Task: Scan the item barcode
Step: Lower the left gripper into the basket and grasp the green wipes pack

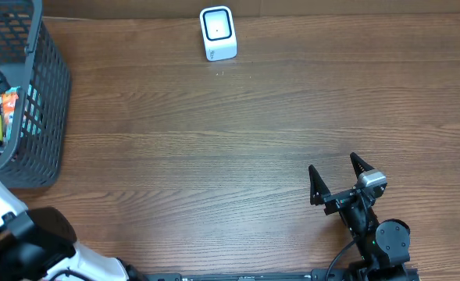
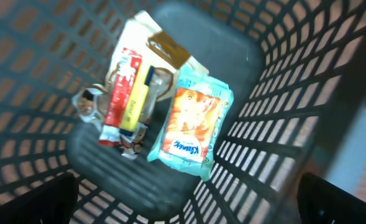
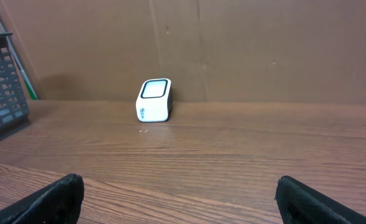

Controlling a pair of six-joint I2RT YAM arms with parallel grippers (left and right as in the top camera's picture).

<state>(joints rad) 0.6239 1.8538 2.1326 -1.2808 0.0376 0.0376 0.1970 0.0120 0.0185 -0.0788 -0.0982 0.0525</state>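
Observation:
Several items lie on the floor of a dark grey mesh basket: a teal tissue packet with an orange picture, a red packet, a yellow tube and a beige pouch. My left gripper hangs above them higher than the basket's rim, open and holding nothing. The white barcode scanner stands upright at the table's far edge, its dark window facing forward. Near the front right, my right gripper is open and empty, pointing at the scanner from well back.
The basket sits at the table's far left corner, tall walls all round. A brown cardboard wall backs the table behind the scanner. The left arm's white base fills the near left corner.

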